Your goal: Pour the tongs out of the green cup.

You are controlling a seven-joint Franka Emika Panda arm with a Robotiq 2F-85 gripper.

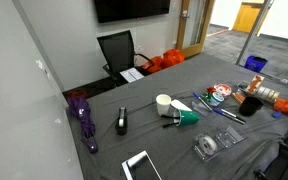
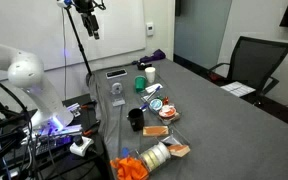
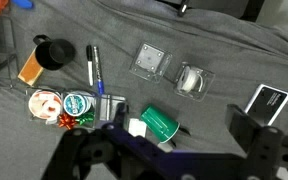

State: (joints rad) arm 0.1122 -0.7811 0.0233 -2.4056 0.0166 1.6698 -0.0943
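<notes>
The green cup [image 3: 160,124] lies on its side on the grey table, mouth toward the lower right. It also shows in both exterior views [image 1: 188,117] [image 2: 141,84]. The dark tongs [image 3: 181,131] poke out of its mouth, mostly hidden inside; in an exterior view the tongs [image 1: 171,123] lie at the cup's mouth. My gripper [image 3: 174,148] is open and empty, high above the table, with the cup showing between its fingers. In an exterior view the gripper [image 2: 86,18] hangs well above the table.
A white cup [image 3: 136,127] [image 1: 163,102] stands right beside the green cup. A black cup [image 3: 52,52], a blue pen [image 3: 94,65], clear plastic boxes [image 3: 150,60], round tins [image 3: 77,102] and a tablet [image 3: 271,100] lie around. A black stapler-like device [image 1: 121,121] and a purple umbrella [image 1: 82,115] lie farther off.
</notes>
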